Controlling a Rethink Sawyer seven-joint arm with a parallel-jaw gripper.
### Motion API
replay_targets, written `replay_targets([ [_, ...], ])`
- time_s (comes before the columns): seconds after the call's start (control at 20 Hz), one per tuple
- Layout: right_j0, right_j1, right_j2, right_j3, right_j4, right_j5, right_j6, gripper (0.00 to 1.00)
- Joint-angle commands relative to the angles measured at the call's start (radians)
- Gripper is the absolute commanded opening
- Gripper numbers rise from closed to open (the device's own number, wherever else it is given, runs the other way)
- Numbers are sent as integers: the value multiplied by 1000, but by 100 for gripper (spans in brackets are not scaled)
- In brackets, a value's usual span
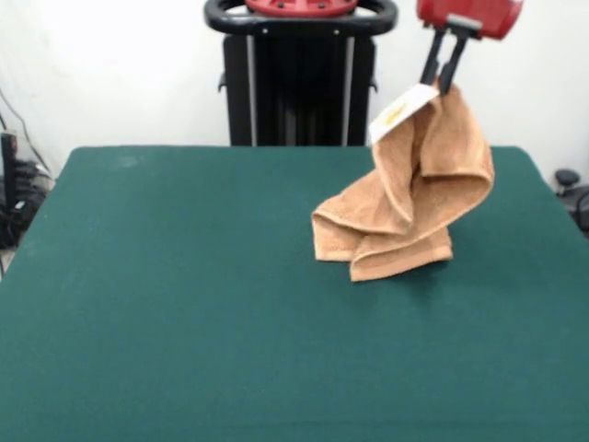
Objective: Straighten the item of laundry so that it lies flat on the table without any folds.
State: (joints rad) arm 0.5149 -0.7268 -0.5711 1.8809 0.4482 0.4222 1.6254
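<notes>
The light-brown terry towel (414,198) hangs from my gripper (442,85) at the upper right of the front view. The gripper is shut on the towel's top corner, next to the white label with yellow print (402,110). The towel droops in folds, and its lower end rests bunched on the dark green table (184,304), right of centre. The red arm end (469,16) shows at the top edge.
The black robot pedestal (299,78) stands behind the table's far edge. Dark cables and gear (14,198) lie off the table's left side, and a dark object (572,189) sits off the right side.
</notes>
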Motion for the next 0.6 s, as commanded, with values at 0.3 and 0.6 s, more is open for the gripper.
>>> replay_targets([
  [0.3,122,-29,-108,-107,16,320,460,0],
  [0.6,198,-33,-189,-193,0,485,564,0],
])
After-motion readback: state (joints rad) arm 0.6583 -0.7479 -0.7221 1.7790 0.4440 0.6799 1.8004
